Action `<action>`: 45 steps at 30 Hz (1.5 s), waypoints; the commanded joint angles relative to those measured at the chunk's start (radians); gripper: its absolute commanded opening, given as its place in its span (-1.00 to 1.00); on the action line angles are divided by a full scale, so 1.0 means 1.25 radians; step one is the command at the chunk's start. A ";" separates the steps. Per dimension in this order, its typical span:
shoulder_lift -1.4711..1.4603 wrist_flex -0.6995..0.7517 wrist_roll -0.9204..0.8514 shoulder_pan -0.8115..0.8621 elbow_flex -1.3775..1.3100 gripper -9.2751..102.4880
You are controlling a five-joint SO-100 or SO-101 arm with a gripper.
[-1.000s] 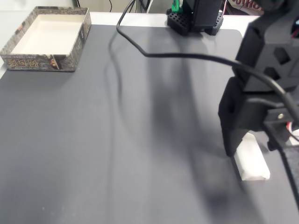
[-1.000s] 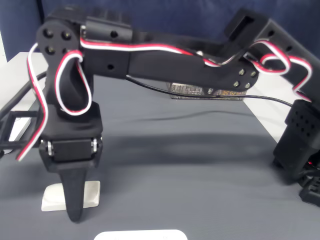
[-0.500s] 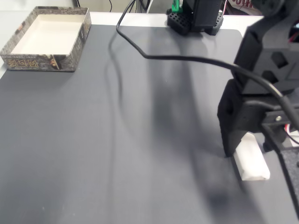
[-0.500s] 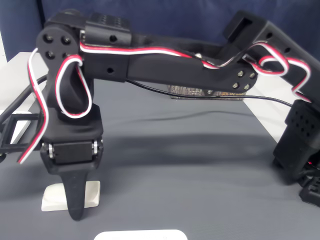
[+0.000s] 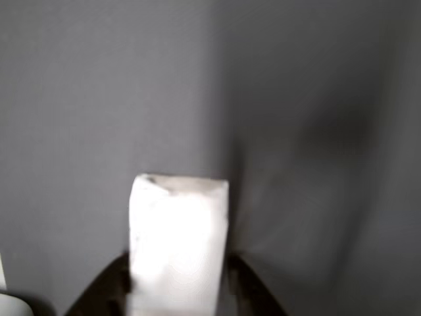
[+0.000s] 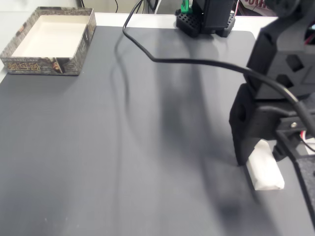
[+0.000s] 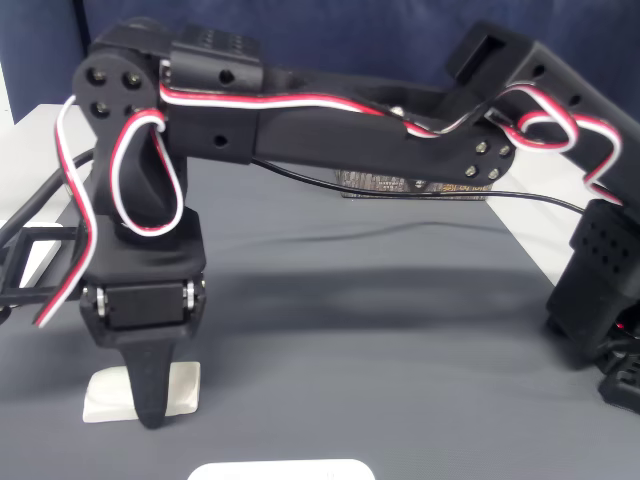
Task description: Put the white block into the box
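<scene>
The white block (image 5: 177, 237) lies on the dark grey mat, and in the other view it stands between two dark fingers (image 5: 105, 293) that close in on its two long sides. My gripper (image 6: 265, 164) is down at the mat's right side in a fixed view, closing on the white block (image 6: 266, 172), which still rests on the mat. In the other fixed view the black finger (image 7: 150, 390) covers the middle of the block (image 7: 105, 392). The box (image 6: 47, 61) stands far away at the mat's top left corner, with a cream inside and a speckled rim.
A black cable (image 6: 147, 51) crosses the mat from the arm's base (image 6: 204, 19) to the wrist. A flat white slab (image 7: 280, 470) lies at the front edge in a fixed view. Behind the arm the box wall (image 7: 410, 185) shows partly.
The movable jaw has swung in toward the block's far side. The fingertip sits slightly higher in the picture. The block has not moved.
</scene>
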 commanded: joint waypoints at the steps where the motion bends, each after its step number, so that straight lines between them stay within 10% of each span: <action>1: 0.013 -0.007 -0.006 -0.007 -0.049 -0.57; 45: 0.270 0.009 0.061 0.020 0.141 -0.86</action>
